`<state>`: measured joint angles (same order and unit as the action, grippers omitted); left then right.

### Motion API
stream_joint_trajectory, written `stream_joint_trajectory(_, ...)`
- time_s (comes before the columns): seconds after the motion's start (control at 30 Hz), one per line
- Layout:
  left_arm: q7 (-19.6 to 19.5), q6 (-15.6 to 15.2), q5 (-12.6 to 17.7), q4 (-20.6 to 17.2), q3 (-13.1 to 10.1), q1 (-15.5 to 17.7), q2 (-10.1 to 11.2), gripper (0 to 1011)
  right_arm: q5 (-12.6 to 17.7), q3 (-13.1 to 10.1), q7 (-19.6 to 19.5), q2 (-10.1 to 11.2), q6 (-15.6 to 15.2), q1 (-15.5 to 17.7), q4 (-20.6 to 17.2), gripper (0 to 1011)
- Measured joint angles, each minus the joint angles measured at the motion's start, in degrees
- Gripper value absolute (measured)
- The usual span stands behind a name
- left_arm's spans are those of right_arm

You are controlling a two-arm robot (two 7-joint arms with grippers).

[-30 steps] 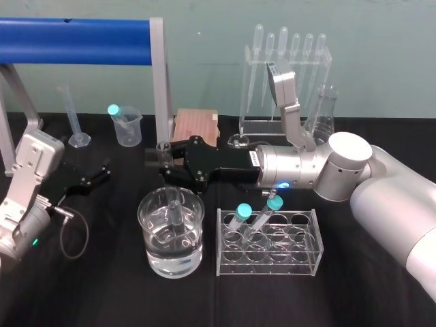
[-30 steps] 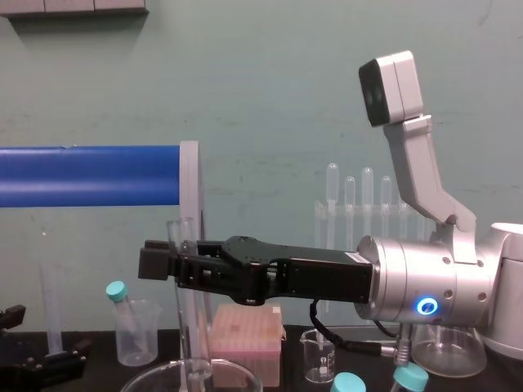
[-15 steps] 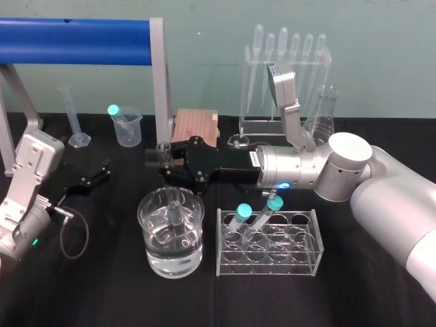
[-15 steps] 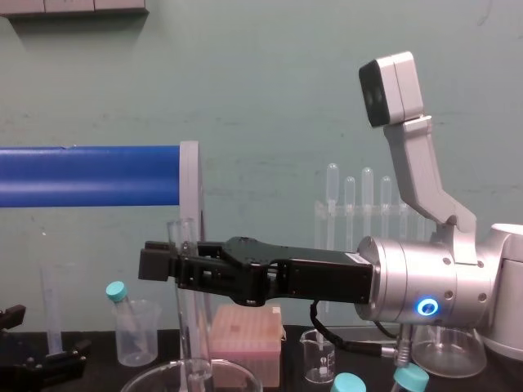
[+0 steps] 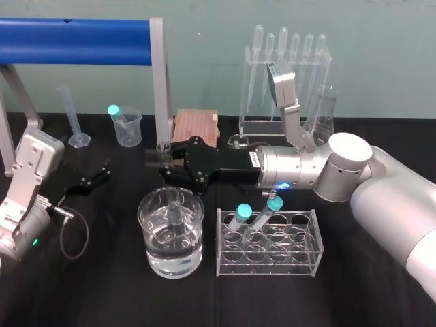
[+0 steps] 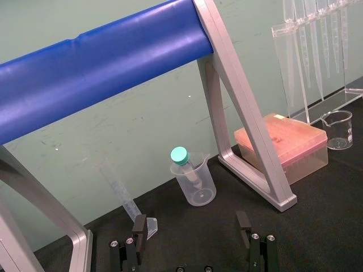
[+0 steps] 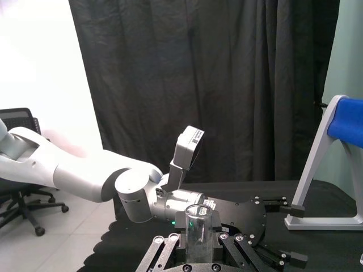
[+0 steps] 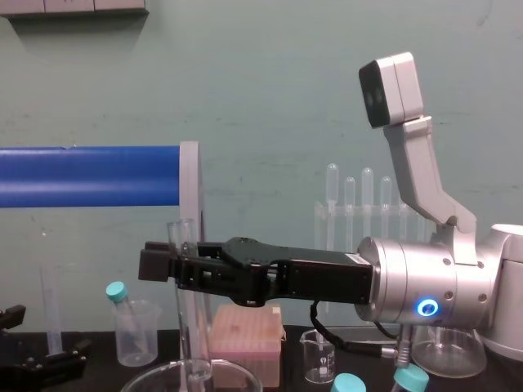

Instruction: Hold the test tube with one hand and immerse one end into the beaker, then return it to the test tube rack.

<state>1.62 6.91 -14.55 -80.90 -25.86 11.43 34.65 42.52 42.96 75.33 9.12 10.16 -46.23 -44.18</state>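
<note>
The clear test tube (image 5: 163, 148) stands upright, its lower end down inside the beaker (image 5: 152, 253), which holds water. My right gripper (image 5: 158, 159) reaches in from the right and is shut on the tube's upper part. In the chest view the test tube (image 8: 181, 238) rises above the right gripper (image 8: 169, 263), over the beaker's rim (image 8: 145, 378). The right wrist view shows the tube's open rim (image 7: 198, 212) between the fingers (image 7: 168, 251). The test tube rack (image 5: 300, 262) stands right of the beaker with two teal-capped tubes. My left gripper (image 5: 95, 176) rests open at the left on the table.
A blue bar on a grey frame (image 5: 158, 82) spans the back left. Behind stand a plastic cup with a teal-capped tube (image 5: 127, 126), a graduated cylinder (image 5: 72, 119), a pink box (image 5: 196, 125), a pipette stand (image 5: 285, 82) and a flask (image 5: 324, 109).
</note>
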Motion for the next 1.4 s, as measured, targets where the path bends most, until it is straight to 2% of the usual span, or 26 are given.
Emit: stream_joint_trajectory(1.4,0.0,0.0,0.0,0.0,0.0,0.0,0.0,1000,0.0,0.0,0.0,0.0,0.0,0.0,0.0,242)
